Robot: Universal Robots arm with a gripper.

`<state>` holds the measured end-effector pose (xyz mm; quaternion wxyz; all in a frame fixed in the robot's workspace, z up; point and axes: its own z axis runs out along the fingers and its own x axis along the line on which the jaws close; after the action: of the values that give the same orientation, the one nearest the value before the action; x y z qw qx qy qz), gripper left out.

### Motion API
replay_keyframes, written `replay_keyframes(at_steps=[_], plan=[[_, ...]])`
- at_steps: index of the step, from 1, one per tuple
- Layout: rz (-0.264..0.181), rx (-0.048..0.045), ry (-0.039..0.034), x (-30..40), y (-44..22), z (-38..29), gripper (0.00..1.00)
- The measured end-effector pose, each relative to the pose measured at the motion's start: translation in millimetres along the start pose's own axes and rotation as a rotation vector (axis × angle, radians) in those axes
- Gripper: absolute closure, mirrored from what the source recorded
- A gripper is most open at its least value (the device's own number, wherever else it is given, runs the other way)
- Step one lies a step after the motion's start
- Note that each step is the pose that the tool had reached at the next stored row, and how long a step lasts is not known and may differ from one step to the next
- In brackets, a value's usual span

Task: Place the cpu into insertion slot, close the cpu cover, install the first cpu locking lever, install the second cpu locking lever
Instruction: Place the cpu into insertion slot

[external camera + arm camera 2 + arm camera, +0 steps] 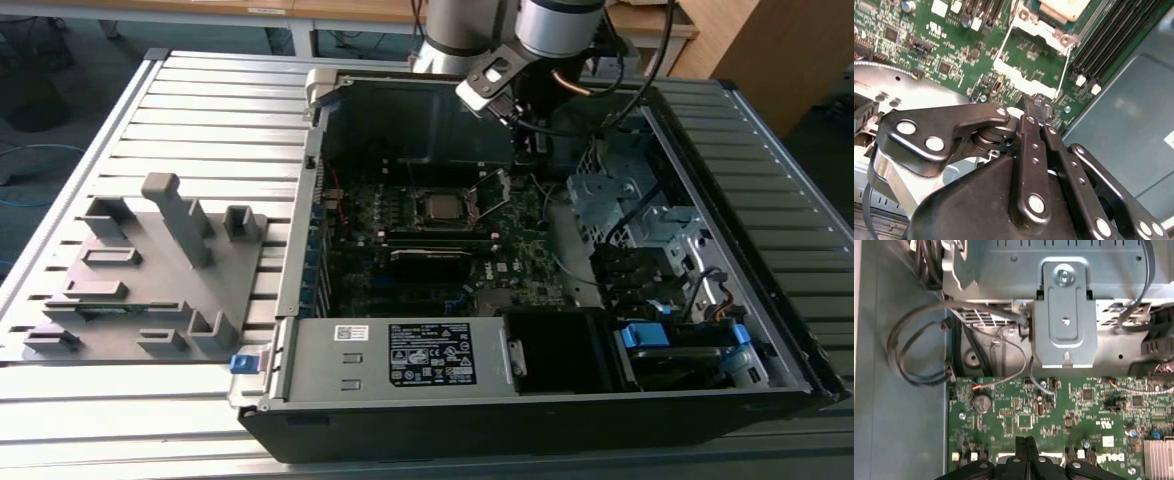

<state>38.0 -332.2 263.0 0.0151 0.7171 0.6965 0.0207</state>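
**Fingertips near the free edge of the open cpu cover**

Nearest the lens in the second wrist view: gripper (1037, 111), black fingers pressed together, no gap between them. Tips close by the free edge of the cpu cover (1026, 79). Small metal tab at that spot; pinched or not, cannot tell.

Cover open, not down over the chip. Green motherboard (1054, 415) visible through its cut-out centre.

Past the cover's hinged edge, the cpu (1064, 6), seated flat in the insertion slot (469, 208), pale top up. In line outward from the fingertips: free edge, frame, hinge, chip. Cover between hand and chip, hinge on the chip's side.

In the exterior view, cover tilted up on the exterior view's right of the slot. Arm above the far right of the socket.

Long black memory slots (1114, 35) alongside, apart from the fingers.

Judged: chip placed, cover not yet closed. Levers too thin to make out.
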Motion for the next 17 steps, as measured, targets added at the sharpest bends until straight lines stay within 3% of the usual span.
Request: replay_keyframes(at_steps=[5, 12, 17], plan=[[0.004, -0.0001, 0.0, 0.7, 7.0, 2.1, 0.9], [0.063, -0.0005, -0.0031, 0.6, 7.1, 10.9, 0.9], [0.082, -0.0007, -0.0042, 0.5, 6.9, 16.2, 0.9]])
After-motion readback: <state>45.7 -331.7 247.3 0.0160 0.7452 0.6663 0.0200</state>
